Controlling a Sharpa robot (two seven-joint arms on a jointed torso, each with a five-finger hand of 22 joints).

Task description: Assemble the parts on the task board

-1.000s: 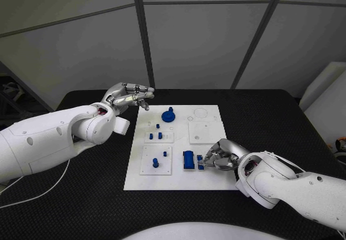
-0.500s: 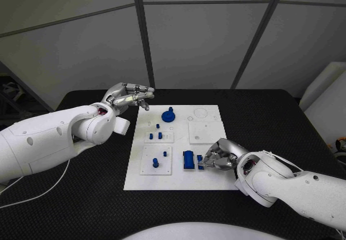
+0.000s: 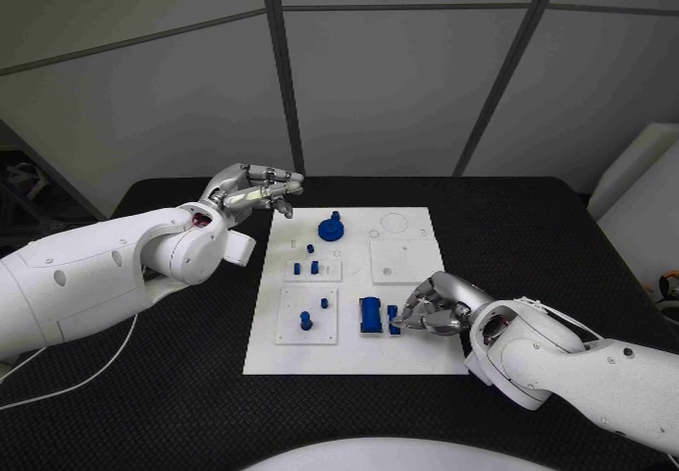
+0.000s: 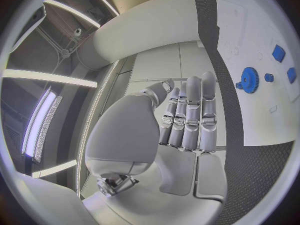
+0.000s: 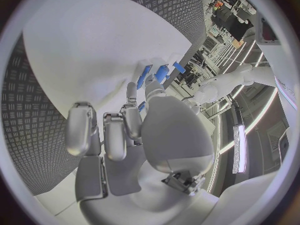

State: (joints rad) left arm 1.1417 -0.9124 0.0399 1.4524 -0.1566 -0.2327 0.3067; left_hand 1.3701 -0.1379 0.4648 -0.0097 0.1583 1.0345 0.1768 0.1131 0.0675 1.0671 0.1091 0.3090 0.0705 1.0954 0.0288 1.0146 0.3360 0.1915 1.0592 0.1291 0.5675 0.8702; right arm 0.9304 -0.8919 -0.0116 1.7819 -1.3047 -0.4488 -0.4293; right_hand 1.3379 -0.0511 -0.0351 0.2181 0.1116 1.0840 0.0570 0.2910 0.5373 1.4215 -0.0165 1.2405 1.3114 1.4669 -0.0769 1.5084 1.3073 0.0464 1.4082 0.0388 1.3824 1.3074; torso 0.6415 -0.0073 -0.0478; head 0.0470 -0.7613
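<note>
gleaming silver right hand [image 3: 432,306] beside blue block [image 3: 369,314]

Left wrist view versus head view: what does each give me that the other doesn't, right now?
Left wrist view alone: the palm side of the left hand, fingers straight, side by side, holding nothing. Head view alone: the right hand at the small blue block beside the larger blue block, and the peg on the near plate. Shared: the white task board and the blue gear.
</note>
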